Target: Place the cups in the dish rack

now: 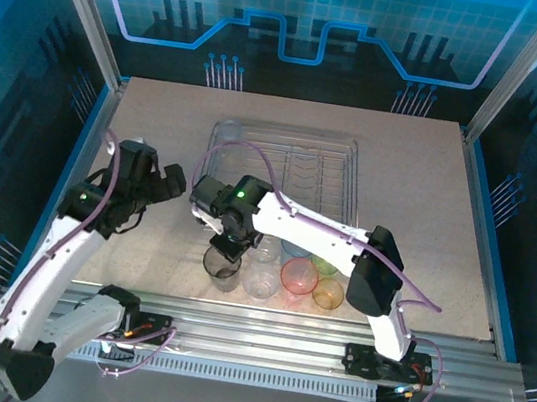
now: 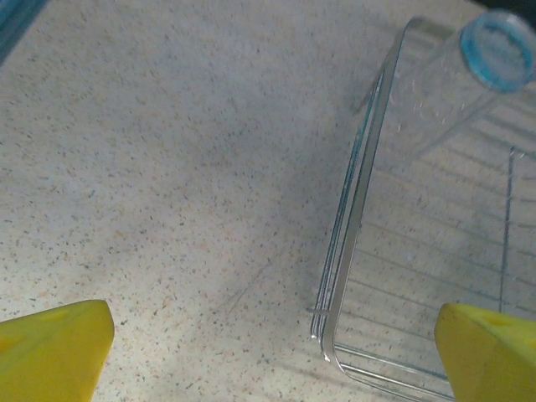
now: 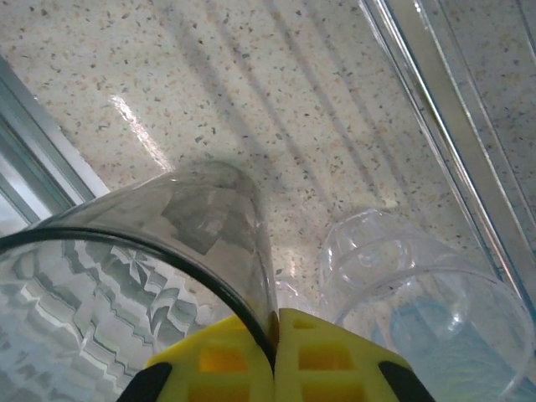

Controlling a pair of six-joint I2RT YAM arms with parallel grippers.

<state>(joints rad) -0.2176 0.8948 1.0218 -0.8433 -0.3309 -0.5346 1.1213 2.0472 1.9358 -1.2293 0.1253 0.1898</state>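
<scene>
Speckled beige surface point(image 1: 160, 114), boxed in by blue-lit walls. Nearest the arm bases, a huddle of upright cups: smoky grey cup point(image 1: 223, 267), clear cup point(image 1: 260, 281), red-pink cup point(image 1: 298, 278), orange cup point(image 1: 329, 295). Just behind these, green cup point(image 1: 325, 266) and blue cup point(image 1: 295, 249). Right jaws pressed together on the smoky grey cup's rim, its wall pinched between yellow pads point(image 3: 226, 360), clear cup just beside. Left jaws spread wide, gripping nothing, yellow fingertips point(image 2: 50, 347) hanging over bare surface and a rounded corner of the dish rack point(image 1: 283, 168). Beyond the cups, that wire rack at mid-surface, with a pale blue-ended cup point(image 2: 494, 50) standing upside down within its outline.
</scene>
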